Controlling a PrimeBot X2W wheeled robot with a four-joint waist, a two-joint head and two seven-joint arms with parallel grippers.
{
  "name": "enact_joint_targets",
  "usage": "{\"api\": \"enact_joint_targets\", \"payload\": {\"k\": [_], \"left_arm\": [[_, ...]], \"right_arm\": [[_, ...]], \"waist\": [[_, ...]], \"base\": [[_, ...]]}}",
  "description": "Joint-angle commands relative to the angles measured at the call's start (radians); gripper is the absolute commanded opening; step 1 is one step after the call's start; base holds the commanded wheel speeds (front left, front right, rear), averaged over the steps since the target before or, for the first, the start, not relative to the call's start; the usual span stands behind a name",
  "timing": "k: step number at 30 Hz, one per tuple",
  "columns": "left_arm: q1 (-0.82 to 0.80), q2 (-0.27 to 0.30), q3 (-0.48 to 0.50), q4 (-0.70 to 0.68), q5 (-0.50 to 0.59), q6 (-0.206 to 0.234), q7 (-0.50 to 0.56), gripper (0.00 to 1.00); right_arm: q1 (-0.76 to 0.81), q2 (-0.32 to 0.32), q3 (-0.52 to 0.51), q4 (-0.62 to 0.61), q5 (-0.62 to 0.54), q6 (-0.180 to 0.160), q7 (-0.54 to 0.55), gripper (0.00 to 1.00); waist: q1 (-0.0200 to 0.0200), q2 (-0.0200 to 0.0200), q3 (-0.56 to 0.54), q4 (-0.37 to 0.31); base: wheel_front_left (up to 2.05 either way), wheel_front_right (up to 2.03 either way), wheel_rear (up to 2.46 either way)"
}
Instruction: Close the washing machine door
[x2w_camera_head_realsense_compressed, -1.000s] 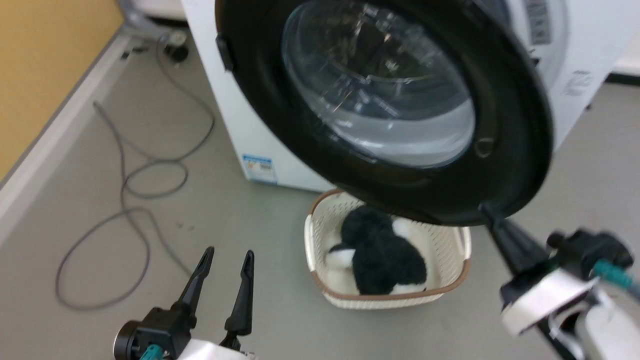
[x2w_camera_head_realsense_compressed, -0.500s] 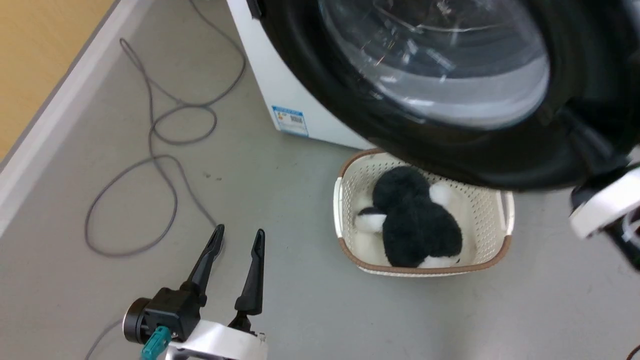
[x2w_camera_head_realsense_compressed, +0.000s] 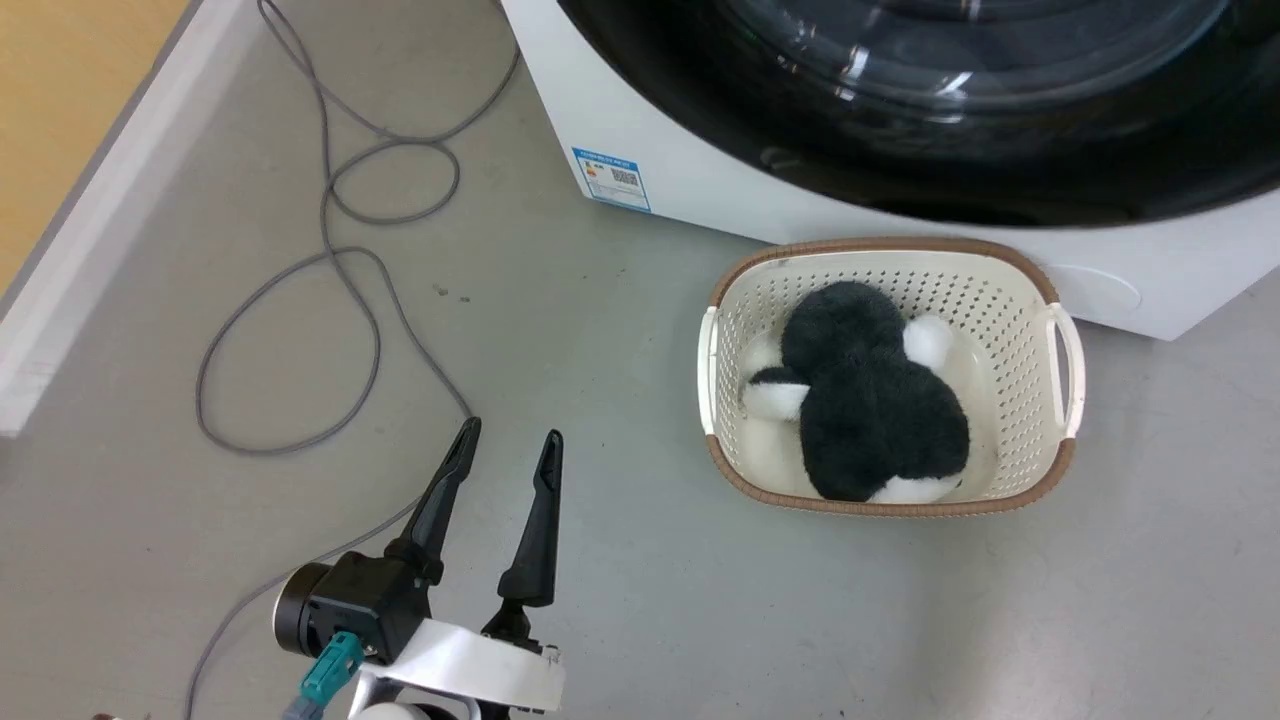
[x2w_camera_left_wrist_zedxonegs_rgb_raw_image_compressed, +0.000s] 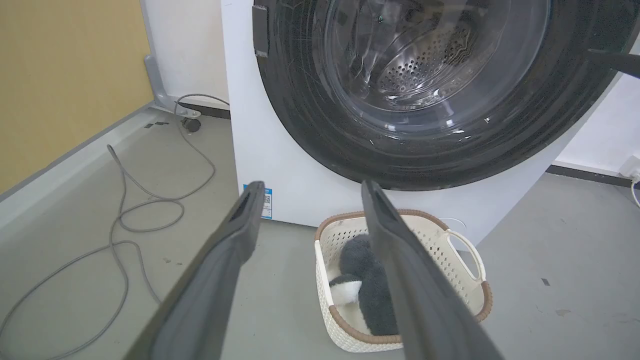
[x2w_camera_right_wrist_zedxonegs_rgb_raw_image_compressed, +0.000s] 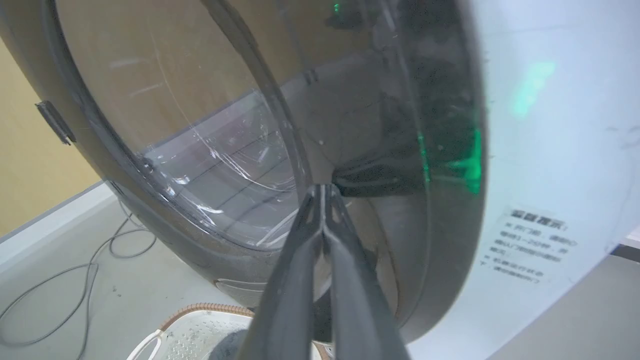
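Note:
The washing machine door (x2w_camera_head_realsense_compressed: 900, 170), a glossy black rim around a clear glass bowl, lies close against the front of the white washing machine (x2w_camera_head_realsense_compressed: 700, 190). From the left wrist view the door (x2w_camera_left_wrist_zedxonegs_rgb_raw_image_compressed: 310, 135) looks flush with the machine (x2w_camera_left_wrist_zedxonegs_rgb_raw_image_compressed: 240, 125), and the steel drum shows through the glass. I cannot tell whether it is latched. My right gripper (x2w_camera_right_wrist_zedxonegs_rgb_raw_image_compressed: 323, 189) is shut and holds nothing, its tips resting on the door (x2w_camera_right_wrist_zedxonegs_rgb_raw_image_compressed: 200, 240) near the glass edge. My left gripper (x2w_camera_head_realsense_compressed: 505, 450) hangs open over the floor, well away from the door.
A cream perforated basket (x2w_camera_head_realsense_compressed: 1062, 350) holding a black-and-white plush toy (x2w_camera_head_realsense_compressed: 870, 410) stands on the floor just in front of the machine. A grey cable (x2w_camera_head_realsense_compressed: 340, 260) loops across the floor to the left. A white skirting and a yellow wall (x2w_camera_head_realsense_compressed: 60, 110) run along the far left.
The door has swung from partly open to close against the machine, pushed by my right gripper, which has left the head view. The head camera's view has shifted down and to the left. The left gripper stays open.

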Motion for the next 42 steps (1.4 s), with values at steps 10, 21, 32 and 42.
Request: {"api": "enact_joint_targets", "payload": {"k": [10,21,32,42], "left_arm": [[-0.016,-0.001,-0.002,0.006,-0.008,0.019,-0.004,1.0],[0.023,-0.001,0.049,0.05,0.017,0.015,-0.004,1.0],[0.094,-0.001,0.137,0.071,0.037,0.03,-0.004,1.0],[0.138,0.0,0.166,0.069,0.055,0.018,-0.004,1.0]], "right_arm": [[-0.108,0.051,-0.056,0.175,-0.041,-0.002,-0.045,0.0],[0.04,0.125,0.015,0.199,-0.017,-0.002,-0.126,0.0],[0.36,0.185,0.042,-0.009,-0.029,-0.002,-0.168,0.0],[0.657,0.296,-0.184,-0.296,-0.215,-0.002,-0.172,0.0]], "waist": [[-0.0001,0.0,-0.015,-0.003],[-0.0001,0.0,-0.174,-0.077],[-0.0001,0.0,-0.331,-0.178],[-0.0001,0.0,-0.392,-0.237]], "base": [[0.0,0.0,0.0],[0.0,0.0,0.0],[0.0,0.0,0.0],[0.0,0.0,0.0]]}}
